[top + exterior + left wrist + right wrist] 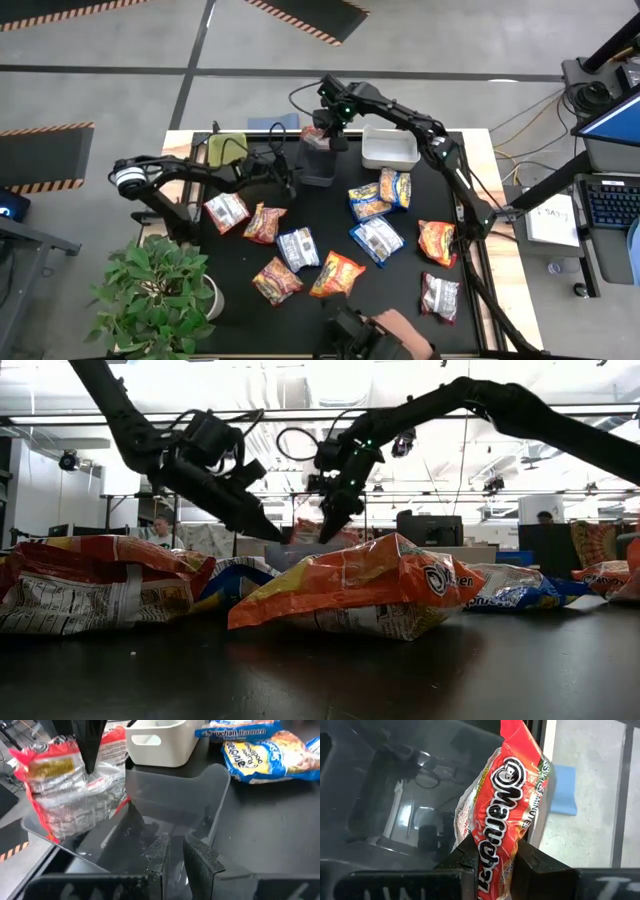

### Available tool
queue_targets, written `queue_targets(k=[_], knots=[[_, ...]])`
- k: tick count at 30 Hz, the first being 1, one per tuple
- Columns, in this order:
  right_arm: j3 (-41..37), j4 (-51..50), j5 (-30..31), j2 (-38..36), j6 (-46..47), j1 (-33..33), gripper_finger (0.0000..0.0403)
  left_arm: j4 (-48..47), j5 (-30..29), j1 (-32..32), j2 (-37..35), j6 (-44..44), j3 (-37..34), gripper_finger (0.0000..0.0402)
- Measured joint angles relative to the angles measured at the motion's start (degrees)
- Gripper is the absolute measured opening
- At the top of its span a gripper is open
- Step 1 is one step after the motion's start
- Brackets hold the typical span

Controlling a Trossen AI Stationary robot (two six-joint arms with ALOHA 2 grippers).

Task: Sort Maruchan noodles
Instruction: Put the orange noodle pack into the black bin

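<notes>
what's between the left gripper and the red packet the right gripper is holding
The clear bin's wall. In the left wrist view the shut left gripper sits at its rim, and the red-and-silver Maruchan packet hangs beyond in the right gripper.

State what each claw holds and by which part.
Right claw pinches a red-and-white Maruchan packet by one end, over the dark bin. Left claw is shut on the clear bin's rim.

Red Maruchan packet (pixel 502 820) between hand (pixel 495 862) fingers

red-and-white packet (pixel 502 815) over a dark bin (pixel 318 160) — white bin (pixel 390 150), blue-and-yellow packets (pixel 380 193) beside.
</notes>
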Motion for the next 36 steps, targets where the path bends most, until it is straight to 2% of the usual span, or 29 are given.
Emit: queue_targets(k=[9, 21, 28, 36], knots=[[0.0, 2.0, 1.4, 0.7, 2.0, 0.1, 0.0054, 3.9, 0.1, 0.0, 3.5, -2.0, 0.2, 0.0037], [-0.1, 2.9, 1.4, 0.7, 4.3, 0.1, 0.0115, 3.8, 0.0, 0.0, 2.7, -2.1, 0.0, 0.0037], [-0.2, 6.7, 1.6, 0.7, 3.8, 0.1, 0.0118, 3.7, 0.0, 0.0, 2.7, -2.1, 0.0, 0.0037], [0.6, 7.6, 4.6, 0.3, 3.9, 0.1, 0.0118, 3.7, 0.0, 0.0, 2.6, -2.1, 0.0, 0.0037]])
